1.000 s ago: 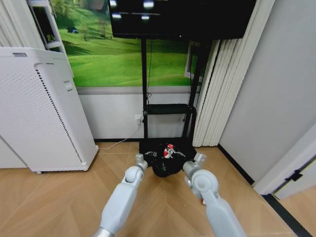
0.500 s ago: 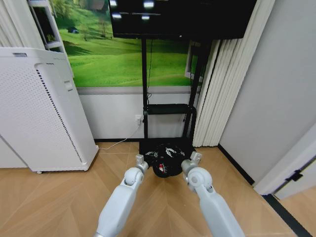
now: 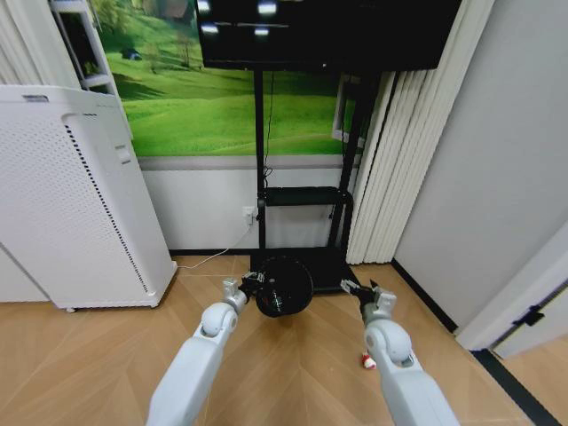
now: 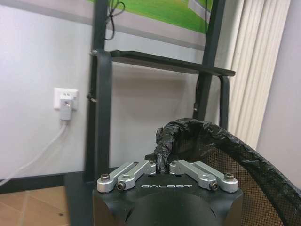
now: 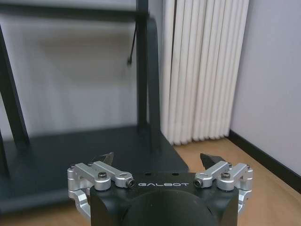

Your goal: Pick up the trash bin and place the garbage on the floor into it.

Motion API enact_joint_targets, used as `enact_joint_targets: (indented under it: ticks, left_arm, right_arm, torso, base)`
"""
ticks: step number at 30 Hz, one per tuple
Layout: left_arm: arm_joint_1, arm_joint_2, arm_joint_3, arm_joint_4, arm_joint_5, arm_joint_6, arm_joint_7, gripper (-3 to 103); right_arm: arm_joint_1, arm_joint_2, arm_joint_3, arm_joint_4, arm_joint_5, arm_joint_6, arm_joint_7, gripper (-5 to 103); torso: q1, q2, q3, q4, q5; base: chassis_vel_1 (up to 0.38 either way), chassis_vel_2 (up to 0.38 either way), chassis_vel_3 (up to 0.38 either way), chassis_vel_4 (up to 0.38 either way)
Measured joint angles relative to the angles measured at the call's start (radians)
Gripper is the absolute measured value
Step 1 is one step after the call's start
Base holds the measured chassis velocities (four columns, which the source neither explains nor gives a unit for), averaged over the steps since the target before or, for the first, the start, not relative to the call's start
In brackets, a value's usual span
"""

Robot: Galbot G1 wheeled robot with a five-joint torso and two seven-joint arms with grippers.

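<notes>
We have the bin [image 3: 283, 286] lifted off the floor [image 3: 106, 355] in front of the black stand [image 3: 302, 197], hanging from our left gripper [image 3: 249, 287], whose jaws are pinched together on the rim. Our right gripper [image 3: 358, 289] is just beside it to the right, spread wide and carrying nothing.

We judge the bin to be light: a mesh wall with a thin black liner [image 4: 165, 141] bunched over the rim. The mesh should be fairly stiff but may flex under a hard squeeze, and the liner is soft and slick, so a grip on plastic alone could slip. The rim, where liner and wall are pinched together, looks like the right place to hold it, and that is where we have it. Held at one point on the rim, it will probably tilt or swing if we move fast.

The head view gives the layout: a red-and-white scrap [image 3: 366, 360] lies on the floor near our right forearm, well below the bin. We cannot see the bottle.

The left wrist view shows what the head view cannot: the fingers [image 4: 134, 170] closed on a twisted fold of liner, with the mesh curving away. The right wrist view shows the open jaws against the stand's base and the curtain [image 5: 200, 70]
</notes>
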Motion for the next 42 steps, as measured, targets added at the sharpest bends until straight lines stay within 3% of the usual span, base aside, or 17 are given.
enact_joint_targets:
  ticks: [2,5,19,26,31,42]
  left_arm:
    - [0.004,0.026,-0.007,-0.016,-0.005,0.0,-0.009,7]
    - [0.005,0.035,-0.008,-0.024,-0.009,0.001,-0.01,7]
    - [0.004,0.012,0.01,-0.029,-0.007,0.003,-0.012,7]
    - [0.002,0.005,0.012,-0.026,-0.005,0.003,-0.011,7]
    - [0.014,0.003,0.012,-0.032,-0.004,0.004,-0.012,7]
    - [0.021,0.004,0.011,-0.042,-0.001,0.004,-0.013,7]
  right_arm:
    - [-0.05,0.017,0.001,-0.049,-0.05,0.058,-0.033,100]
    - [-0.069,0.023,0.0,-0.073,-0.036,0.077,-0.051,100]
    - [-0.063,0.021,-0.002,-0.091,0.007,0.086,-0.052,100]
    - [-0.034,0.022,-0.021,-0.144,-0.017,0.109,-0.072,100]
    - [-0.006,0.03,-0.029,-0.206,-0.031,0.182,-0.088,100]
    - [-0.023,0.027,-0.012,-0.226,-0.036,0.194,-0.131,100]
  torso:
    - [0.0,0.0,0.0,0.0,0.0001]
    - [0.0,0.0,0.0,0.0002,-0.0001]
    - [0.0,0.0,0.0,-0.0003,0.0002]
    - [0.0,0.0,0.0,-0.0004,0.0002]
    - [0.0,0.0,0.0,0.0006,0.0002]
    - [0.0,0.0,0.0,-0.0002,0.0]
  base:
    - [0.0,0.0,0.0,0.0]
    - [0.0,0.0,0.0,0.0]
    - [0.06,-0.184,-0.07,0.181]
    - [-0.001,-0.284,-0.013,0.276]
    - [-0.024,-0.014,0.014,-0.019]
    - [0.0,0.052,0.013,-0.04]
